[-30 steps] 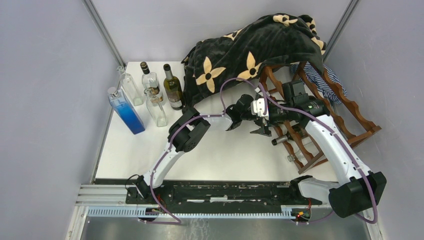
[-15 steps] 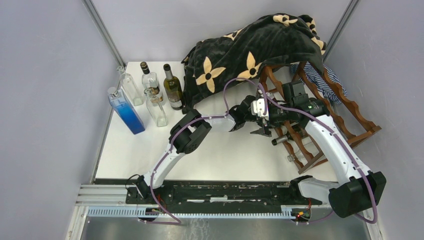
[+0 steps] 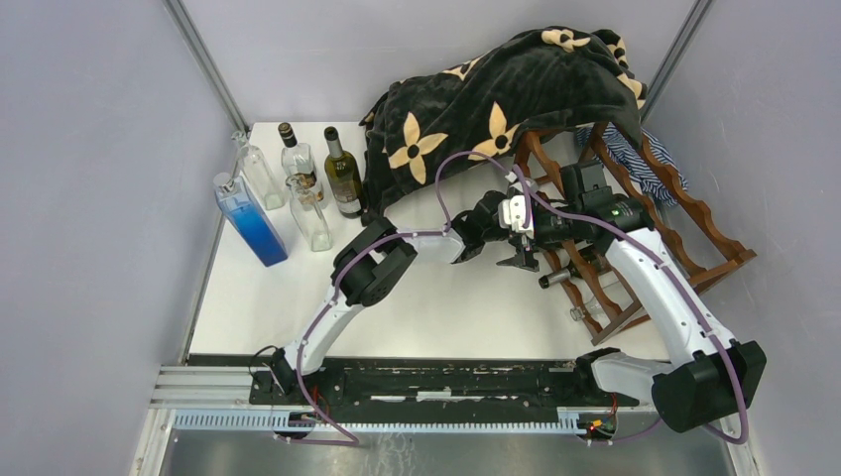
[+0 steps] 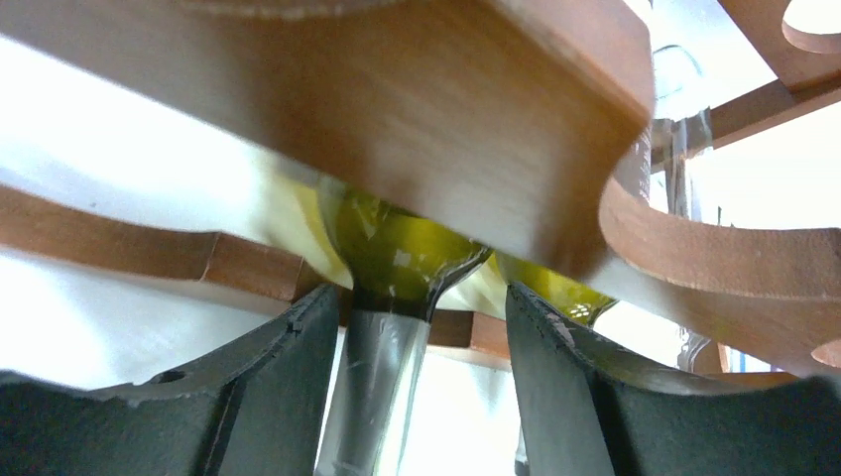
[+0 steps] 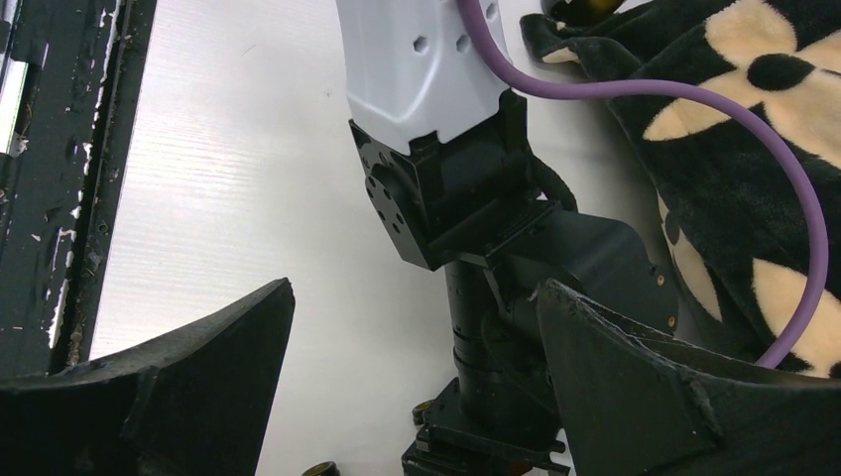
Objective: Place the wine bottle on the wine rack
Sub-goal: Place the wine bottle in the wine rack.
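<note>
the wine bottle [image 4: 397, 248] lies in the wine rack [image 4: 417, 119], at the right. step: letting go. the left gripper [image 4: 421, 307] stands released around its neck, and the right gripper [image 5: 415, 293] is wide and empty. next, i think: draw the left arm straight back.

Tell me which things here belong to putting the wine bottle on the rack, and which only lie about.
For the job: wine rack, green wine bottle in it, left fingers open around its neck.

Lying about: flowered blanket, striped cloth, blue bottle, dark bottle, clear bottles.
</note>
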Robot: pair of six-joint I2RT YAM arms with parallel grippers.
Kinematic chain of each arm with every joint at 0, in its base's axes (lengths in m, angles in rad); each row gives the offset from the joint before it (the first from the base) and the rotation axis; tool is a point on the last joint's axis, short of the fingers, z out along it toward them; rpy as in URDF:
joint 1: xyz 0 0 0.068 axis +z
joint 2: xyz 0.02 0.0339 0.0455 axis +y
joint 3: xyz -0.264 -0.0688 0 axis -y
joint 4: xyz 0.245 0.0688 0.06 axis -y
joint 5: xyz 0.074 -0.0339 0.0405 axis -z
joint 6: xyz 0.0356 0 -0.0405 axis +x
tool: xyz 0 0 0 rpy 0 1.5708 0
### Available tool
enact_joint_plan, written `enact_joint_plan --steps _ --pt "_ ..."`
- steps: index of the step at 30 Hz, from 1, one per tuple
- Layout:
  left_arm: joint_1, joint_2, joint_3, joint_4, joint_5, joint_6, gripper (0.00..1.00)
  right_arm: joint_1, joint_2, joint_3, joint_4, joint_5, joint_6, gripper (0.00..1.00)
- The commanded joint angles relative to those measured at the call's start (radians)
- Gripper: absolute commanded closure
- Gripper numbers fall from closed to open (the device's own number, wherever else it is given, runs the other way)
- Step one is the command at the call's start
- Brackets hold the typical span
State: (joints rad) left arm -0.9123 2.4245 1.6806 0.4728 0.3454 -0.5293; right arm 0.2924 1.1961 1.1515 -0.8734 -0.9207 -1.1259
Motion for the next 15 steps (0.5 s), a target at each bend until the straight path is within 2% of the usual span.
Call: enact_joint_plan --steps 1,15 --pt "-0.003 -0.118 -0.069 0.088 -0.096 0.059 0.32 -0.007 -0.027 -0.003 0.025 -0.03 0.002 0.02" --pt "-0.003 -0.298 -0.338 0.211 -0.237 0.09 0.34 -0.01 -0.047 -0.007 0.013 -0.043 -0.006 0.02"
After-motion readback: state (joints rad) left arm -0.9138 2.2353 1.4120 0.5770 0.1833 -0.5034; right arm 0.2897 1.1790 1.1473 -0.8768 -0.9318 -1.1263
